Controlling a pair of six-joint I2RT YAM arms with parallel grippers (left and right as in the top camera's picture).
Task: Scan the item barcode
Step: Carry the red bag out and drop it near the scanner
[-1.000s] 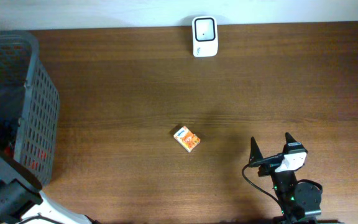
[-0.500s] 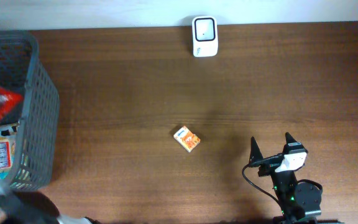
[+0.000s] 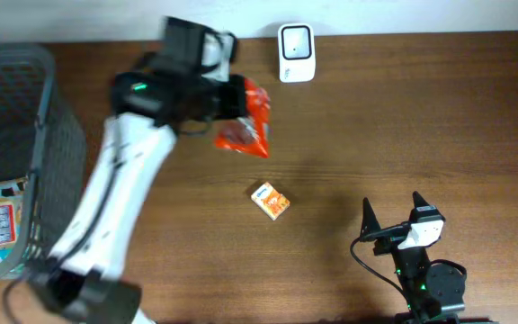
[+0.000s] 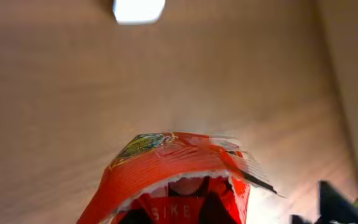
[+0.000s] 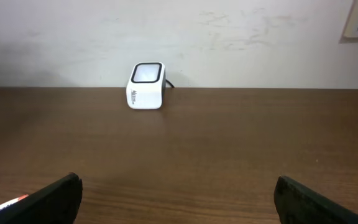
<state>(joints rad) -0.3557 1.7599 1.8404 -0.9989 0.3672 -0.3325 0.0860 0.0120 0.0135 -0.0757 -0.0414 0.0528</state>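
Now, left gripper clamping orange packet, scanner at table edge

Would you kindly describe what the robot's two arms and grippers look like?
The left arm has white links, black joints and a small green light. The right arm is black with a white block, a looping black cable and a green light; the right gripper has two pointed black fingers.

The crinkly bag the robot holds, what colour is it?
The bag is bright orange-red with a small green-yellow patch; the left wrist view shows it best.
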